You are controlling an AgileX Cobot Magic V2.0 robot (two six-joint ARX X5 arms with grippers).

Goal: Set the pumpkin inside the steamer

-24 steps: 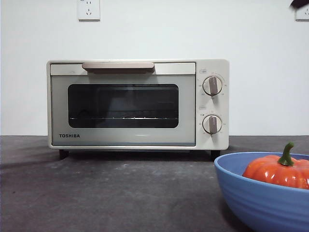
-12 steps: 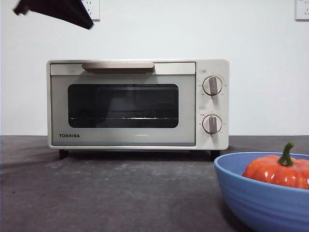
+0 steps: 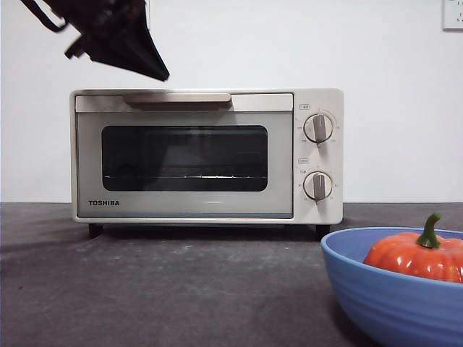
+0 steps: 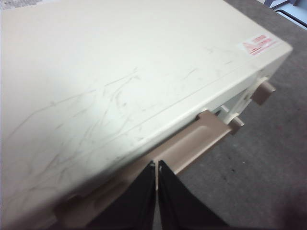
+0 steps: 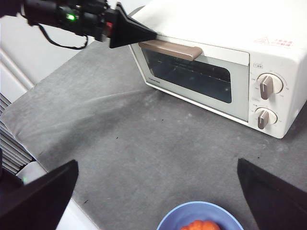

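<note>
Step in hand: you are on the door-opening stage, by my reading; the cream-white boxy TOSHIBA steamer [image 3: 206, 155] with its dark glass window has its door shut, so nothing can go in yet.
Left gripper [image 3: 148, 66]: it hangs above the steamer's top at about 11 o'clock of the window in the front view, its black tip just over the beige bar handle [image 3: 177, 98], a little left of its middle. In the left wrist view its fingers [image 4: 139, 196] are pressed together and hold nothing, with the handle directly beyond the tips.
Right gripper [image 5: 158, 201]: its fingers stand wide apart and empty, high above the tabletop, with the bowl showing between them at 6 o'clock of the right wrist view.
Pumpkin: the small glossy orange ribbed pumpkin [image 3: 416, 254] with the curved green stem lies in the wide blue ridged bowl [image 3: 383, 293], at about 4 o'clock of the steamer in the front view and well apart from it.
Tabletop: the dark grey tabletop [image 3: 159, 289] lies in front of the steamer door.
Next move: I judge that you need the left tip lowered onto or behind the bar handle, then a pull outward and down so the door swings open.
After that: the right gripper is well placed to drop onto the pumpkin; aim for the ribbed body, since the gloss may let it slip.
</note>
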